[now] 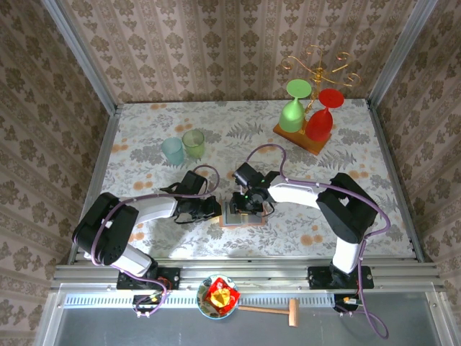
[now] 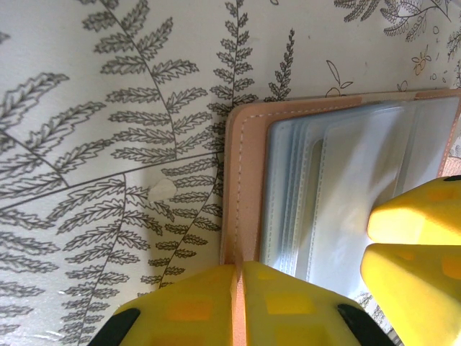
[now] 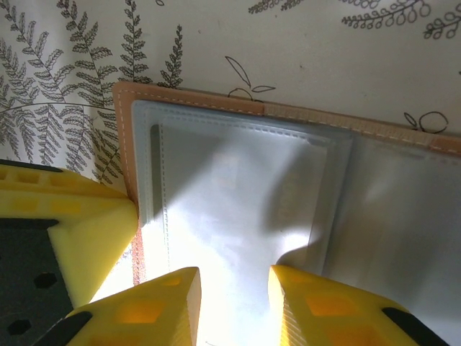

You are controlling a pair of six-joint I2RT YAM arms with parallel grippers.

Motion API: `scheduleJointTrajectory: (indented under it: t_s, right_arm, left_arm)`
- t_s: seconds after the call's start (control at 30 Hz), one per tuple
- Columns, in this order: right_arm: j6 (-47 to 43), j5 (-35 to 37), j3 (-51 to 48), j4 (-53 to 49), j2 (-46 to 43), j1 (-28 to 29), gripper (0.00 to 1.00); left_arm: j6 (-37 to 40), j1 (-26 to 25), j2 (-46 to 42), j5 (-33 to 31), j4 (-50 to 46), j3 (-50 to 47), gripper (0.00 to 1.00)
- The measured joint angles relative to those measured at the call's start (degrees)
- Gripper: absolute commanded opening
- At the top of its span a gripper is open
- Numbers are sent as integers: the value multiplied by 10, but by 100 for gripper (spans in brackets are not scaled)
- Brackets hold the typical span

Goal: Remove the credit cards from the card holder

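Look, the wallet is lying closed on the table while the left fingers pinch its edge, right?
No, the card holder lies open, its inner pockets facing up in the left wrist view. The left fingers do pinch its edge.

Overhead feed looks bright and evenly lit for me, only soft shadows. Right wrist cam has blown-out glare on the card holder [image 3: 238, 194] pockets, and the near fingertips [image 3: 317, 310] are blurry
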Motion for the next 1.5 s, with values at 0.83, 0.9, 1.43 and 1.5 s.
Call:
scheduleJointTrajectory:
  t_s: [0.83, 0.9, 1.43, 1.5]
  right_arm:
    - [30, -61, -81, 99, -33, -37, 31]
    - [32, -66, -90, 109, -37, -41, 31]
    - [61, -111, -138, 183, -45, -66, 30]
    - [65, -116, -142, 191, -45, -68, 30]
  left_arm:
    - [-18, -14, -66, -10, -28, 30, 21]
    - [-26, -19, -61, -7, -19, 31, 24]
    - [-40, -43, -9, -2, 6, 47, 34]
    - [-40, -42, -5, -2, 6, 49, 34]
